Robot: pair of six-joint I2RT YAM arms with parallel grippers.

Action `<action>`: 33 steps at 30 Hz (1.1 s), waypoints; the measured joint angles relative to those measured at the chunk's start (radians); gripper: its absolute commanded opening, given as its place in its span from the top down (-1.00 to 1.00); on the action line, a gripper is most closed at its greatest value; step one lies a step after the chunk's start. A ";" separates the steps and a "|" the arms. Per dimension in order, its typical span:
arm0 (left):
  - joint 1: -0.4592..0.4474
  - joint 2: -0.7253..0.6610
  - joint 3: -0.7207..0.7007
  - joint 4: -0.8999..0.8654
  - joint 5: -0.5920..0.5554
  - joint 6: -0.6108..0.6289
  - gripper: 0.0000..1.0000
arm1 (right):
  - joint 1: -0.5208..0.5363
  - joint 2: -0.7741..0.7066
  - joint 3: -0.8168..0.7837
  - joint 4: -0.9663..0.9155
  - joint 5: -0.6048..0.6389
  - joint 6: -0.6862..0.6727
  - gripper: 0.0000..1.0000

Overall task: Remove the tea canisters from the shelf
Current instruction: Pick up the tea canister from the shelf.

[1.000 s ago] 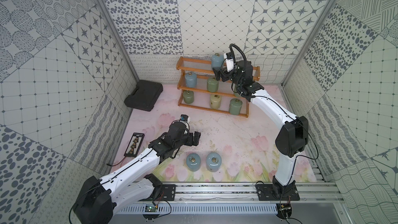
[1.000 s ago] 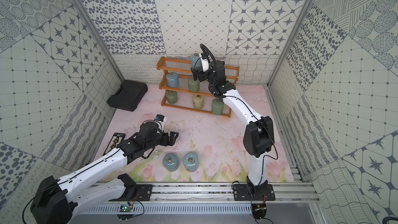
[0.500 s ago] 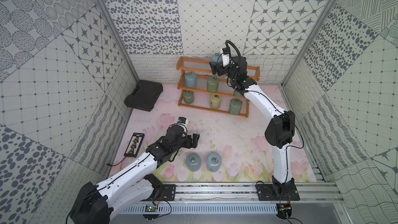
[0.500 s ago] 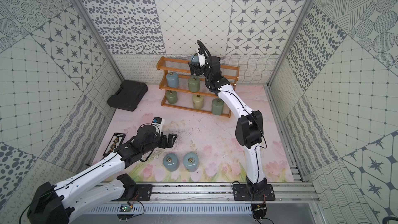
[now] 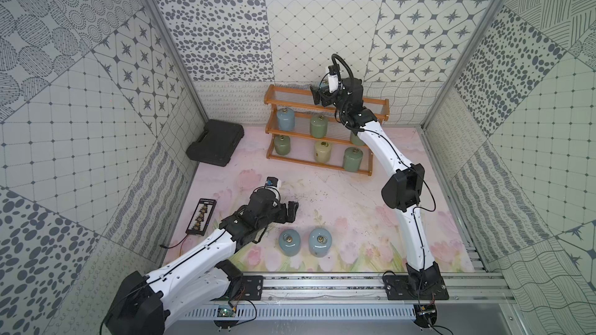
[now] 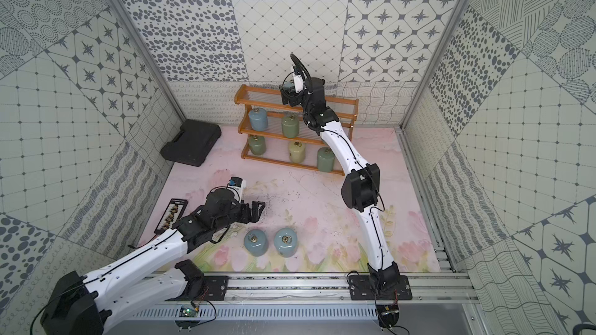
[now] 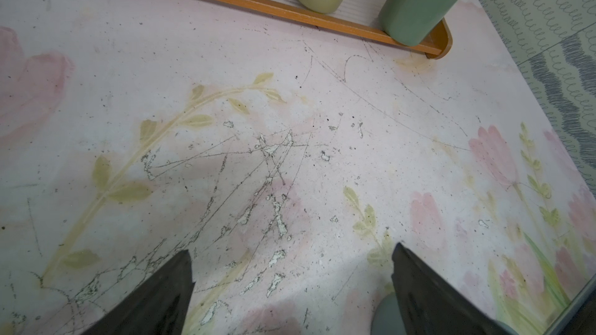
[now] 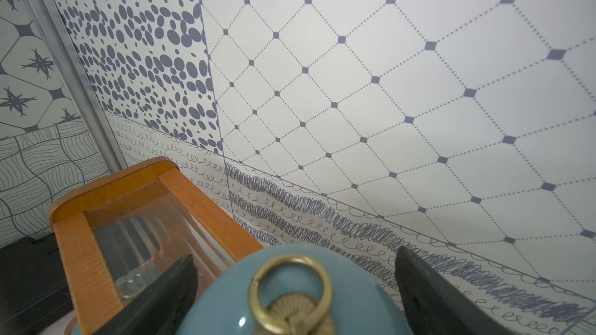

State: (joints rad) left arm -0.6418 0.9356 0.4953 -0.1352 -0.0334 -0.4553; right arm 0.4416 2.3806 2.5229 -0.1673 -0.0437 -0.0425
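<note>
- The right arm [image 5: 380, 146] has swung toward 9 o'clock along the shelf [image 5: 300, 161], which stands at 12 o'clock on the mat [image 5: 338, 194]. A third pick looks about to start.
- The left arm [image 5: 200, 252] has barely shifted. The left gripper [image 7: 293, 248] is spread wide and empty over bare mat.
- Seven canisters are still shelved. At 6 o'clock a floor canister [image 5: 289, 242] and its neighbour [image 5: 320, 240] already stand clear.
- The right gripper [image 8: 294, 252] is spread wide astride the top-tier blue canister [image 8: 219, 304].
- Hidden: both top views bury that canister behind the gripper, and the wrist view cuts off its body, so I cannot tell if there is contact.
- A middle-tier green canister [image 5: 354, 139] is half behind the right arm.
</note>
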 measured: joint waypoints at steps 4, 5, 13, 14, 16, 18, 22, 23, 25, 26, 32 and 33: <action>0.000 0.001 0.000 0.005 0.000 -0.007 -1.00 | -0.002 0.005 0.013 -0.024 0.000 -0.001 -0.85; 0.000 0.001 0.000 0.007 0.000 -0.007 -0.99 | -0.003 0.005 0.015 -0.025 -0.001 -0.002 -0.81; 0.000 0.008 0.000 0.019 0.000 -0.014 -1.00 | -0.005 0.005 0.016 -0.035 -0.026 0.001 -0.56; 0.000 0.008 0.000 0.019 0.000 -0.014 -1.00 | -0.006 0.005 0.016 -0.036 -0.030 0.001 -0.55; 0.001 0.009 0.000 0.019 0.000 -0.016 -1.00 | -0.006 0.005 0.016 -0.037 -0.039 0.001 -0.54; 0.001 0.009 0.000 0.019 0.000 -0.018 -0.99 | -0.007 0.005 0.016 -0.037 -0.043 0.000 -0.51; 0.001 0.008 0.000 0.019 0.000 -0.018 -0.99 | -0.010 0.004 0.016 -0.039 -0.055 0.000 -0.48; 0.001 0.008 0.000 0.019 0.000 -0.018 -1.00 | -0.010 0.004 0.016 -0.039 -0.060 0.000 -0.47; 0.001 0.008 0.000 0.019 0.000 -0.018 -1.00 | -0.011 0.003 0.016 -0.043 -0.065 -0.001 -0.46; 0.001 0.008 0.000 0.019 0.000 -0.018 -1.00 | -0.011 0.002 0.016 -0.044 -0.068 -0.001 -0.46; 0.001 0.011 0.000 0.019 0.000 -0.019 -1.00 | -0.016 -0.014 0.014 -0.077 -0.088 -0.003 -0.46; 0.001 0.011 0.000 0.019 0.000 -0.019 -0.99 | -0.017 -0.020 0.010 -0.082 -0.090 -0.003 -0.45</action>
State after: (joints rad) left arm -0.6411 0.9470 0.4953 -0.1158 -0.0330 -0.4744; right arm 0.4244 2.3608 2.5324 -0.2497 -0.1341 -0.0460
